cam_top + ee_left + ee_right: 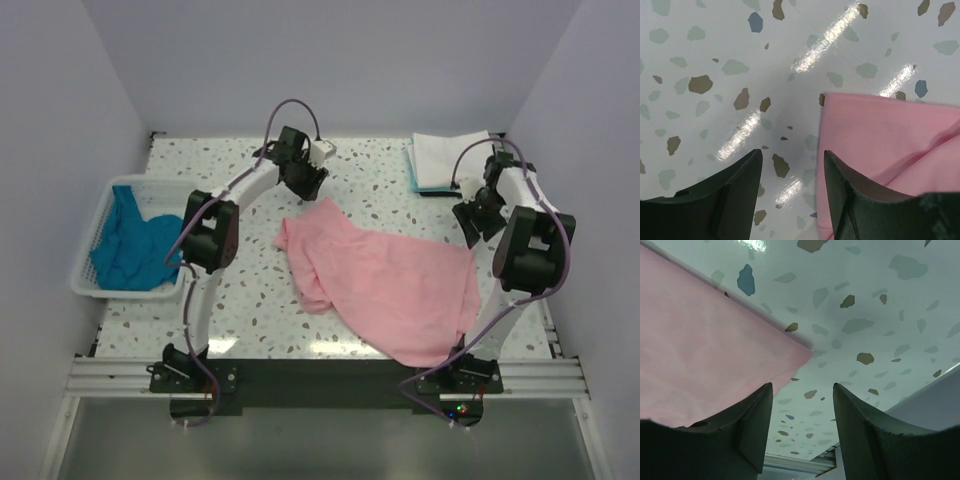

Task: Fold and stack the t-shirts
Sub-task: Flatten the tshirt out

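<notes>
At table (250, 290) centre | pink t-shirt (385, 285) lies rumpled, unfolded | left jaws at its far corner, right jaws at its right corner, both parted, empty | likely poised to pinch and spread it

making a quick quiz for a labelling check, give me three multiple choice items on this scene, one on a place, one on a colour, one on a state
1. Where does the white basket sit on the table?
A. left edge
B. far right corner
C. middle

2. What colour is the spread-out shirt in the middle?
A. white
B. pink
C. teal

3. How do the jaws of the left gripper stand?
A. shut on cloth
B. shut on nothing
C. apart, nothing between them

Key:
1 A, it stands at the table's left side.
2 B, pink cloth covers the middle.
3 C, bare table shows in the gap.
</notes>
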Action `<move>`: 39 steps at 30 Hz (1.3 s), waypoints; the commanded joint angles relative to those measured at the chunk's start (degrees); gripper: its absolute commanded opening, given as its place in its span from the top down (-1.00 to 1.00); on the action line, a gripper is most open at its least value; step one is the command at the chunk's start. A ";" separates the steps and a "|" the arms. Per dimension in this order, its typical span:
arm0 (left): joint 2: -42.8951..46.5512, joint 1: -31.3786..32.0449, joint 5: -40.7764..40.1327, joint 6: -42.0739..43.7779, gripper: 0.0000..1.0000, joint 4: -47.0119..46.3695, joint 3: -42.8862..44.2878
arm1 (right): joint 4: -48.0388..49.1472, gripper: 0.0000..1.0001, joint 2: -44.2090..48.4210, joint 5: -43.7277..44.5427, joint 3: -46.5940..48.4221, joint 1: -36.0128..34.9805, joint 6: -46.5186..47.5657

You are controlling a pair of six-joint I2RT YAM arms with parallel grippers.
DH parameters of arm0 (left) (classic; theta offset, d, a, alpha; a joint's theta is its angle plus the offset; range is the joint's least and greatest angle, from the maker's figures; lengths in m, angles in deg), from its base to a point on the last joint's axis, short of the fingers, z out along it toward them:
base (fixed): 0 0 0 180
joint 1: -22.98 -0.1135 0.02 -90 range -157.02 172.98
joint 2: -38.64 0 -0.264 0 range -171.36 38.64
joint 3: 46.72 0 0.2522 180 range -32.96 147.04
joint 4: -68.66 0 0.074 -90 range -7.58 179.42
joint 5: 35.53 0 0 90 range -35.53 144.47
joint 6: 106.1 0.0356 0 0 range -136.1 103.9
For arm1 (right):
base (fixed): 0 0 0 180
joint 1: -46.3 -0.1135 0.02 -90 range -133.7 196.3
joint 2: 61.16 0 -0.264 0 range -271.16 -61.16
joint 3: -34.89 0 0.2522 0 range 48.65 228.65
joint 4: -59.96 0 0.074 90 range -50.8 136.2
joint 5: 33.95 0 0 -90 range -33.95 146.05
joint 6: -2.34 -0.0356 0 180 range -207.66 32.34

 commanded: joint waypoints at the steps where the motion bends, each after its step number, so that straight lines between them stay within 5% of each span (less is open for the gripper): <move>1: -0.87 2.22 -2.52 0.32 -0.14 -1.57 3.42 | -3.12 -0.10 -2.15 -2.03 3.02 -0.21 2.25; 14: -6.05 7.32 -5.60 1.91 -0.08 -3.77 5.44 | -4.18 -0.06 -5.85 -3.36 3.37 0.15 5.15; 21: -8.25 7.40 -7.10 1.82 0.13 -2.72 6.14 | -4.87 0.15 -6.20 -5.11 1.53 0.15 6.29; 24: -7.46 7.14 -6.04 1.91 0.42 -2.36 5.70 | -5.93 0.51 -5.85 -6.61 1.00 0.15 6.81; 25: -6.94 7.05 -5.96 1.73 0.67 -2.54 5.53 | -6.02 1.00 -5.42 -6.87 1.00 0.15 6.90; 28: -4.04 4.95 -5.17 -1.25 1.00 -3.41 5.53 | -6.28 1.00 -4.36 -7.31 2.48 0.15 6.64; 39: 10.90 -8.67 -5.87 -1.17 1.00 -8.16 -3.96 | -4.62 1.00 -0.66 -6.26 9.26 0.50 5.24</move>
